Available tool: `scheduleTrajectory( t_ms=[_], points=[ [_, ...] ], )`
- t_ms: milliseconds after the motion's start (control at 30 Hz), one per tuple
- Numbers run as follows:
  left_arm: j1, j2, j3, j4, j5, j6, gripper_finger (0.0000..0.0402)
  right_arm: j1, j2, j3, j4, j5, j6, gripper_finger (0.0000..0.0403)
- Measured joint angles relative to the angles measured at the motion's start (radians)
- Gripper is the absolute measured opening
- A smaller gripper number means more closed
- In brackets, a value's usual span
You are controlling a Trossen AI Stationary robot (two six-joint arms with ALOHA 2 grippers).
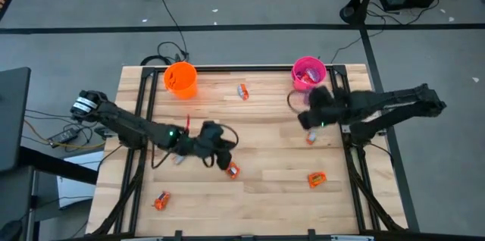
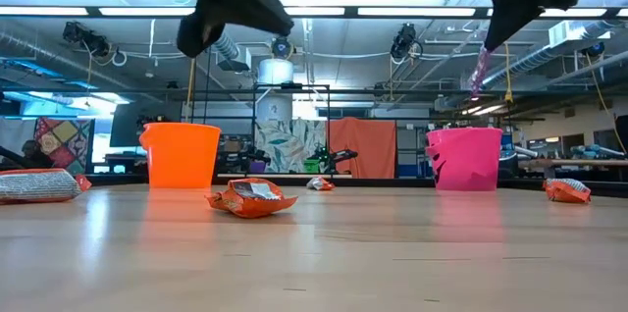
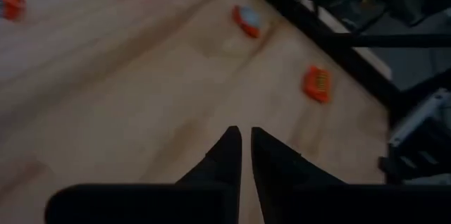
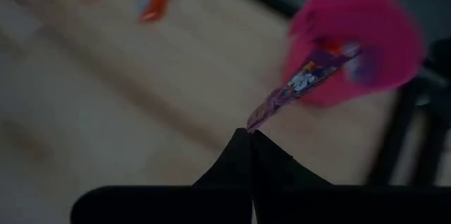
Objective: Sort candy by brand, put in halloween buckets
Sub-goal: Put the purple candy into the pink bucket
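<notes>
Pale wooden planks form the desk [image 1: 265,120], which stands on grey floor strewn with cables. Above its far right part, the right gripper [image 4: 250,134] is clenched on the tip of a purple candy wrapper [image 4: 299,83] that dangles just short of the pink bucket [image 1: 308,72]. The left gripper [image 3: 245,139] hovers mid-desk, nearly closed and holding nothing, with an orange candy [image 1: 233,170] just beside it. Farther out, the orange bucket [image 1: 180,79] stands at the far left, and more orange candies lie scattered.
</notes>
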State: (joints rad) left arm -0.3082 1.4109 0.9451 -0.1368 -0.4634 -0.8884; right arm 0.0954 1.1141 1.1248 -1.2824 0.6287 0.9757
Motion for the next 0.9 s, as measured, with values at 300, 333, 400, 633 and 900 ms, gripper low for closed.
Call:
scheduleTrajectory(
  t_ms=[300,333,400,633,900],
  points=[
    [0.204,-0.019,0.0,-0.077,0.086,0.059,0.0037,-0.471,-0.057,-0.008,0.189,-0.107,-0.521,0.0],
    [0.226,-0.019,0.0,-0.076,0.106,0.069,0.0037,-0.521,-0.052,-0.013,0.218,-0.144,-0.57,0.0],
    [0.266,-0.019,0.0,-0.077,0.156,0.073,0.0037,-0.607,-0.034,-0.025,0.282,-0.215,-0.651,0.0],
    [0.338,-0.019,0.0,-0.076,0.23,0.093,0.0037,-0.8,0.068,-0.045,0.353,-0.344,-0.81,0.0],
    [0.458,-0.019,0.001,-0.072,0.357,0.159,0.0037,-0.875,0.158,-0.045,0.413,-0.371,-0.845,0.0009]
  ],
)
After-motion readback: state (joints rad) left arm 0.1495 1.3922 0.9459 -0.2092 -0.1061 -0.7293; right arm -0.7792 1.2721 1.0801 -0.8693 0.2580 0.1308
